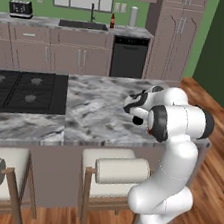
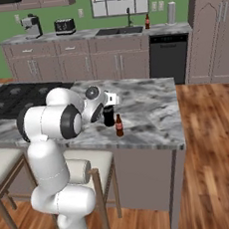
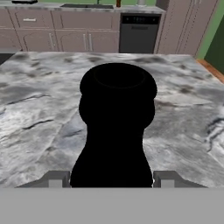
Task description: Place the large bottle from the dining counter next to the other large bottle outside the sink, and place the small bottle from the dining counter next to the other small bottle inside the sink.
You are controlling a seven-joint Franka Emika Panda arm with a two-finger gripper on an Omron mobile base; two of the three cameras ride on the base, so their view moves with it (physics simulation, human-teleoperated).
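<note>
With the gripper (image 3: 112, 179) pinched around the large black bottle (image 3: 114, 131), the small brown bottle (image 2: 119, 125) just beside it could be toppled if the lift is swung sideways.

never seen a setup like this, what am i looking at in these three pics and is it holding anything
It is a white robot arm on a driving base in a computer-rendered kitchen. Two pictures come from cameras on the base, behind the arm to its left and right. The third looks out from the hand itself.

The arm reaches over a marble dining counter beside a black cooktop. On the counter stand a black bottle and a small brown bottle.

The claw sits around the black bottle, one fingertip on each side at the bottom of the hand picture. I cannot tell whether it is gripping yet; the bottle stands on the counter.

On the far counter, by the sink, stands another brown bottle.
</note>
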